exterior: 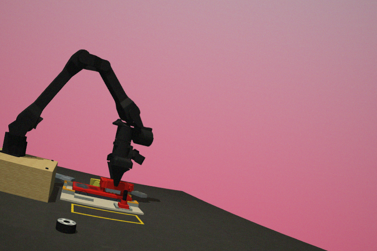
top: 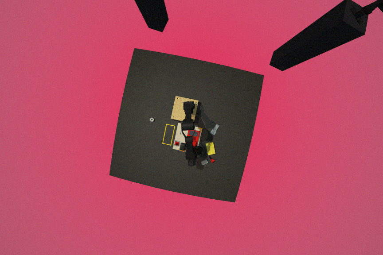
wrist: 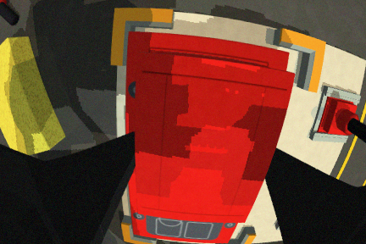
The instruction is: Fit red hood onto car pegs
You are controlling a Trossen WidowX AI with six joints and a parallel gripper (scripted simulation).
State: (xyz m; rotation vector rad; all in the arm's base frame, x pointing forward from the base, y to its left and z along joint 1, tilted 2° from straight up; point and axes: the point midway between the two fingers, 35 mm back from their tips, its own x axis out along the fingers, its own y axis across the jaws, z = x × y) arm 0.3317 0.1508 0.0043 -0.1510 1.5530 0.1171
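The red hood [exterior: 107, 183] [wrist: 203, 109] is between my fingers, roof up, over the front of the red car chassis [exterior: 88, 189] [wrist: 140, 39]. My gripper [exterior: 116, 184] [wrist: 203, 147] is shut on the hood's two sides. In the exterior view grey shows beneath the hood's side, above the chassis. In the wrist view the hood looks roughly lined up with the car, slightly skewed to the right. The chassis sits in the cream jig [top: 178, 136] [exterior: 100, 202] [wrist: 296, 128] with orange corners. The pegs and holes are hidden, so I cannot tell whether they meet.
A red block with a black stem [top: 177, 143] [exterior: 123, 204] [wrist: 332, 115] stands on the jig. A yellow block [top: 210, 149] [wrist: 25, 97], a grey block [top: 204, 162] and a small red piece [top: 212, 160] lie nearby. A wheel [exterior: 66, 228] lies beyond a yellow outline [exterior: 72, 208].
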